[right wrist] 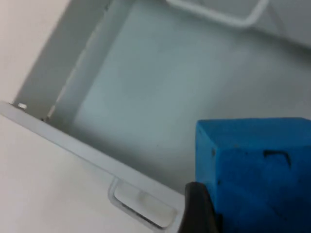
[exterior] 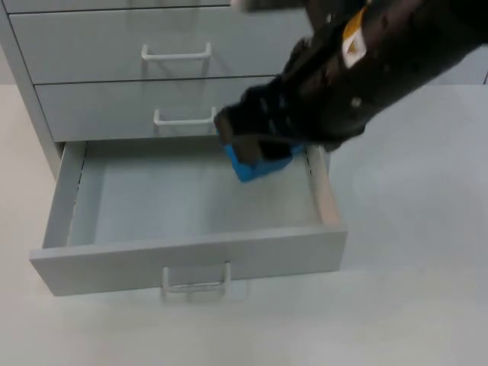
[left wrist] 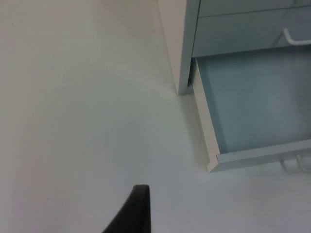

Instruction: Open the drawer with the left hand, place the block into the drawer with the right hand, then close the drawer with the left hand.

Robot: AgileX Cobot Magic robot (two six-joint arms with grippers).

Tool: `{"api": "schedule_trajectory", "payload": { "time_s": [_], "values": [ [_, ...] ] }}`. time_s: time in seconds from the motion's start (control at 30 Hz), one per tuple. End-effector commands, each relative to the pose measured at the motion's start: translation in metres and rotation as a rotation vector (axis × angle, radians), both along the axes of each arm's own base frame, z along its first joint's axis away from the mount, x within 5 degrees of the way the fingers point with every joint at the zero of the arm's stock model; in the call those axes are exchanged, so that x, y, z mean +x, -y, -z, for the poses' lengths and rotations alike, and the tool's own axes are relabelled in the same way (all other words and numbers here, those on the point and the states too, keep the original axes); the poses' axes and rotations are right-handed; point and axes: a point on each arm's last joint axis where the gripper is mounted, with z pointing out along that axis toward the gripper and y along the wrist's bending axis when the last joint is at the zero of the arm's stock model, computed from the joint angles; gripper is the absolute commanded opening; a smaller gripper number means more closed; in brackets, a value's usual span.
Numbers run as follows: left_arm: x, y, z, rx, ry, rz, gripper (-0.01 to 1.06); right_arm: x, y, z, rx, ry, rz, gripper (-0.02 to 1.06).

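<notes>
Already the first step looks done: the bottom drawer (exterior: 183,221) of the grey cabinet (exterior: 137,46) stands pulled out over the white worktop (exterior: 412,229), its pale floor bare as far as the pictures show, with nothing resting in it. The right end effector (exterior: 255,156) hangs above the drawer's back right corner, close to the right side wall, and it is clamped on the blue block (exterior: 259,164); in the right wrist view the block (right wrist: 257,174) sits against a black fingertip (right wrist: 197,208), with the drawer floor and front panel below it. Since the block is clear of the floor, the placing step seems to be in hand but not finished: the block has yet to be lowered and let go. The left end effector waits off to the drawer's left, above bare worktop, with the drawer's left front corner (left wrist: 214,162) ahead of it; one dark fingertip (left wrist: 133,211) is visible, and its fingers are apart. Closing the drawer by its front handle (exterior: 194,284) is what would remain for that arm. The two upper drawers are shut.
</notes>
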Motion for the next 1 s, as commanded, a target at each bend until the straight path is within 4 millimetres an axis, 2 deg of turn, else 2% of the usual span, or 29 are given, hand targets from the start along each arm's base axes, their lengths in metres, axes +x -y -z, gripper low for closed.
{"api": "schedule_trajectory", "payload": {
  "time_s": [0.0, 0.13, 0.33, 0.53, 0.8, 0.87, 0.97],
  "values": [
    [0.0, 0.0, 0.001, -0.005, 0.007, 0.001, 1.05, 0.004, -0.005, 0.013, 0.022, -0.013, 0.02, 0.0],
    [0.0, 0.0, 0.0, -0.003, 0.01, 0.002, 1.05, 0.009, -0.012, 0.03, 0.058, -0.032, 0.049, 0.0],
    [0.0, 0.0, 0.0, -0.003, 0.01, 0.002, 1.05, 0.02, -0.022, 0.055, 0.023, -0.072, 0.061, 0.0],
    [0.0, 0.0, 0.0, -0.003, 0.01, 0.002, 1.05, 0.039, -0.037, 0.067, -0.043, -0.04, 0.025, 0.0],
    [0.0, 0.0, 0.0, -0.003, 0.01, 0.002, 1.05, 0.042, -0.04, 0.08, -0.06, -0.053, 0.023, 0.03],
    [0.0, 0.0, 0.0, -0.004, 0.01, 0.002, 1.05, 0.042, -0.04, 0.082, -0.07, -0.046, 0.014, 0.12],
    [0.0, 0.0, 0.0, -0.004, 0.01, 0.002, 1.05, 0.043, -0.04, 0.082, -0.075, -0.038, 0.006, 0.39]
  ]
}}
